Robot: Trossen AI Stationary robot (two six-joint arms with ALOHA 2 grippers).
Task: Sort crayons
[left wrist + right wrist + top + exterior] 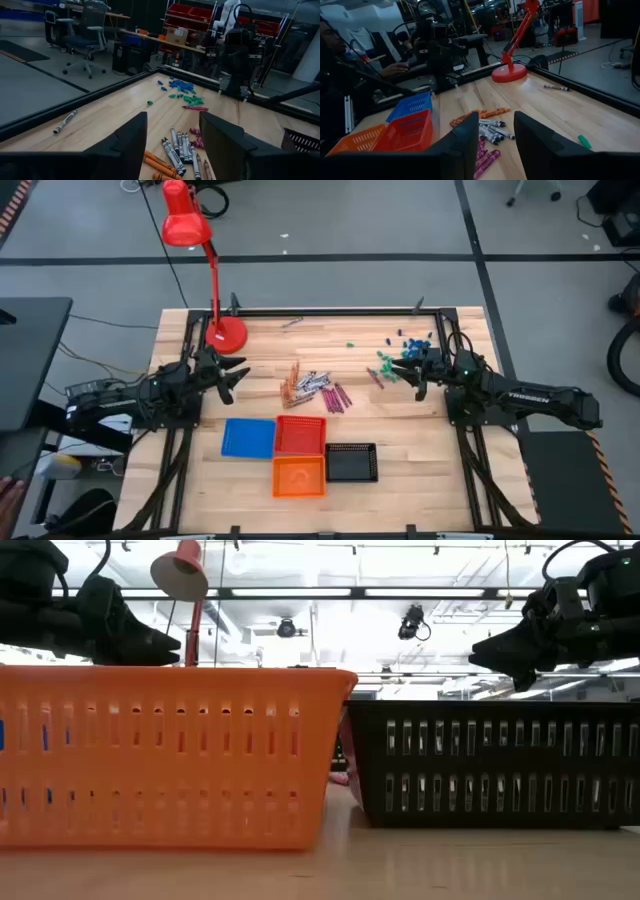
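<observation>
Left gripper: released, fingers spread, hovering above the desk with nothing between them.
Right gripper: released too, fingers apart, hovering above the desk, holding nothing.
Crayons: a loose heap of orange, grey-silver and magenta sticks lying on the desk between the two grippers, ahead of each one's fingertips; nearer the left gripper than the right.
Stray crayon: lies alone near the desk's far edge, well apart from the heap.
Green and blue bits: scattered just beside the right gripper.
Trays: blue tray, red tray, orange tray and black tray clustered on the near side of the heap.
Red lamp: its base stands just beside the left gripper.
</observation>
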